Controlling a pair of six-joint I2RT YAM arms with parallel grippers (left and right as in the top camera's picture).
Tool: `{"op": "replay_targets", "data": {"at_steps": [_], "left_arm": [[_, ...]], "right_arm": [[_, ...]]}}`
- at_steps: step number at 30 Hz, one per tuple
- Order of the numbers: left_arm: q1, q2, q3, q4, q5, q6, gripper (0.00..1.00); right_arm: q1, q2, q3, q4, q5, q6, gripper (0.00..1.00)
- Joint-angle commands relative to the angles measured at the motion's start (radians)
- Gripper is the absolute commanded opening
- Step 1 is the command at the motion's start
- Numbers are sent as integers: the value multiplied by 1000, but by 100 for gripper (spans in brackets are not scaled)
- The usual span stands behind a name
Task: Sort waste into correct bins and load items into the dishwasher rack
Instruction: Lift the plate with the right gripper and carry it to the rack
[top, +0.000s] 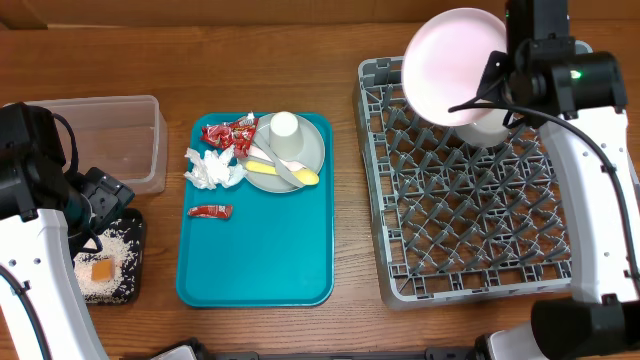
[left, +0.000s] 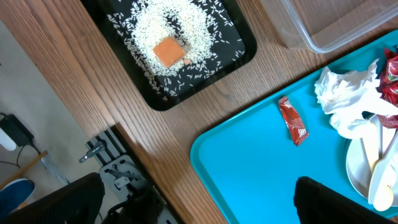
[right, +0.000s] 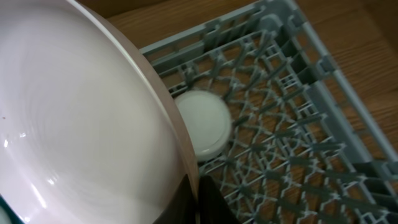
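My right gripper (right: 200, 190) is shut on the rim of the pale pink plate (top: 455, 65), which hangs tilted above the back left of the grey dishwasher rack (top: 470, 210). A small white bowl (right: 202, 121) sits in the rack below it. My left gripper (left: 199, 205) is open and empty, hovering between the black tray (left: 233, 28) and the teal tray (top: 255, 260). Rice (left: 193, 25) and an orange cube (left: 169, 51) lie in the black tray. On the teal tray are red wrappers (top: 225, 133), tissue (top: 213, 168), and a grey-green plate (top: 305, 150) with a white cup (top: 285, 128), yellow spoon (top: 295, 174) and fork.
A clear plastic tub (top: 115, 140) stands behind the black tray at the left. One red wrapper (left: 293, 120) lies alone on the teal tray's left side. The table's front edge and a clamp show under my left gripper.
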Motion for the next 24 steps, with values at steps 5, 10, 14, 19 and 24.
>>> {"op": "replay_targets", "data": {"at_steps": [5, 10, 14, 19, 24], "left_arm": [[5, -12, 17, -2, 0, 19, 100], [5, -12, 17, -3, 0, 19, 100], [5, -12, 17, -2, 0, 19, 100], [5, -12, 17, -2, 0, 19, 100], [5, -12, 17, -2, 0, 19, 100]], "right_arm": [[12, 111, -14, 57, 282, 34, 4], [26, 175, -14, 63, 362, 56, 4], [51, 190, -15, 69, 383, 56, 4], [95, 191, -18, 74, 411, 56, 4], [114, 191, -88, 115, 490, 56, 4]]}}
